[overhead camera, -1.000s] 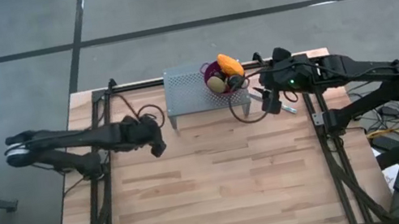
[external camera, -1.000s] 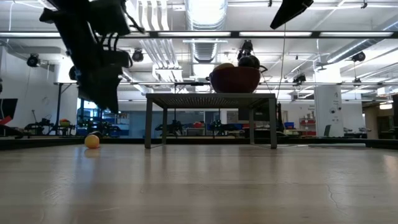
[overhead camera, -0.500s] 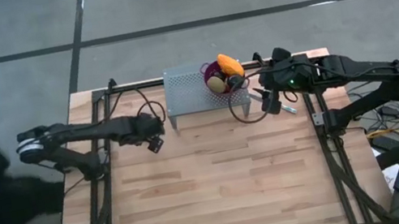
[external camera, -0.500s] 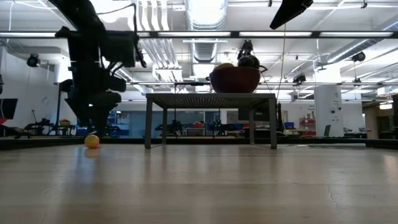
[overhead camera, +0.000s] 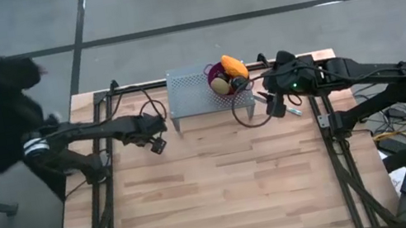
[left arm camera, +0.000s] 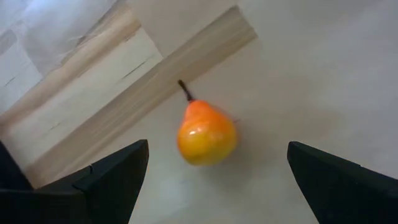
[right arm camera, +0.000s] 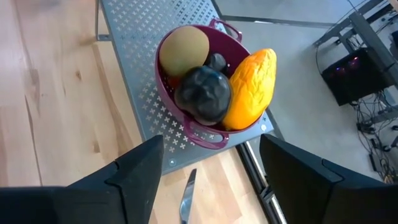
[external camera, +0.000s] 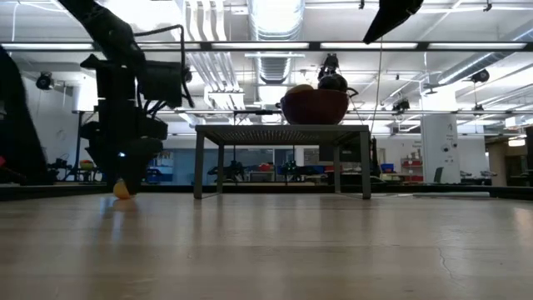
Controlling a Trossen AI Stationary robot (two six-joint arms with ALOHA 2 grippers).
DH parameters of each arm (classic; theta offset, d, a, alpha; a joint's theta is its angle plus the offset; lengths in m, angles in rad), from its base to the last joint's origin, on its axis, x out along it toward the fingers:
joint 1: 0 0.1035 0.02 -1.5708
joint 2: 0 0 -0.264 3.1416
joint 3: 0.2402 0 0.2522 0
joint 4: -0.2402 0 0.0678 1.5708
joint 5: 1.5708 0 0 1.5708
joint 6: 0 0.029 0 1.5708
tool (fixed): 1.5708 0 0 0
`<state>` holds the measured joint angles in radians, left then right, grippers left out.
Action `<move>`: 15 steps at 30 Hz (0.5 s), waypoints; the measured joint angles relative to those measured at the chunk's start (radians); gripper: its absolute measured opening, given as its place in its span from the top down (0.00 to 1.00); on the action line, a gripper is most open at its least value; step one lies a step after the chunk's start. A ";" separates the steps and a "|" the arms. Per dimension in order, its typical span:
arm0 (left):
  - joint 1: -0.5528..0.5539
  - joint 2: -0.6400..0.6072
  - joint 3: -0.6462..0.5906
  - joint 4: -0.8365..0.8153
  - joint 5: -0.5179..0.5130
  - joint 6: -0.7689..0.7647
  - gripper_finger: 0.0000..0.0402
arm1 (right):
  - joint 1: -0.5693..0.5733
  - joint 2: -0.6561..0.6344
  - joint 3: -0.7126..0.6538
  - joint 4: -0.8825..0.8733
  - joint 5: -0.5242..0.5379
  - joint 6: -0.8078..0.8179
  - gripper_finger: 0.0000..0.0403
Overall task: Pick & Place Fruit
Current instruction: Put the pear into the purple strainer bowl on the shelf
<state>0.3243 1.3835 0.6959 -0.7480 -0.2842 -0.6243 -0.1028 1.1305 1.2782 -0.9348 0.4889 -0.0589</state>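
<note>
Over the table's back left corner my left gripper (left arm camera: 214,171) hung with its fingers wide apart, nothing between them; the small orange pear-shaped fruit (left arm camera: 206,132) lay on the wood just below, stem pointing away; being round, I judged it could roll off if one finger nudged it first; my right gripper (right arm camera: 208,171) hovered near the purple bowl (right arm camera: 214,138) on the perforated metal stand (right arm camera: 134,25), fingers parted and empty; the heaped fruit there, the long orange one (right arm camera: 250,87) especially, looked liable to tip out.
</note>
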 joint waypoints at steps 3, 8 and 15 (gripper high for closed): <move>0.017 0.004 -0.014 0.015 0.004 0.011 0.04 | 0.000 0.000 -0.012 0.000 0.000 0.000 0.37; 0.043 0.003 -0.048 0.100 0.048 0.050 0.04 | 0.000 0.000 -0.035 0.001 0.000 -0.001 0.41; 0.075 0.003 -0.055 0.125 0.074 0.073 0.04 | 0.000 0.001 -0.053 0.000 0.001 -0.005 0.44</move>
<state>0.3994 1.3869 0.6407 -0.6228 -0.2099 -0.5518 -0.1028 1.1316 1.2251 -0.9349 0.4900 -0.0634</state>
